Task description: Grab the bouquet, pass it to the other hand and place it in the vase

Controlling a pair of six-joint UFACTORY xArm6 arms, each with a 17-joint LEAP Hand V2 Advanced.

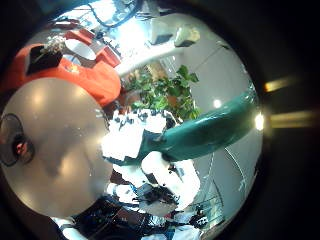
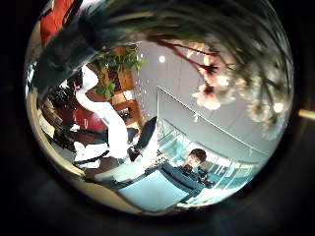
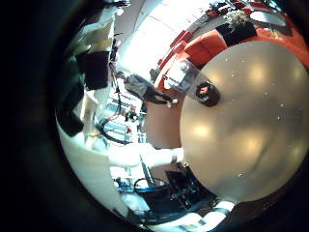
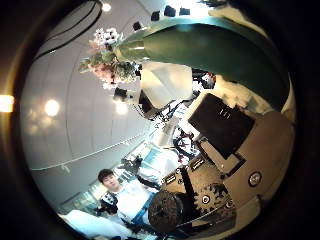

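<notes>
Bouquet of pale pink-and-white flowers [image 4: 108,52] in a dark green paper wrap [image 4: 200,50] fills the frame's upper part, close against the right hand [image 4: 215,150]; finger state on either hand cannot be told.

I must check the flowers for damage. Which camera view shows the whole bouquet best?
The right thumb side palm view: there the bouquet shows from blossoms to wrapped stem. The left little finger side palm view shows only part of the wrapped stem. The left thumb side palm view shows blossoms and stems, close up. The right little finger side palm view shows none of it.
</notes>
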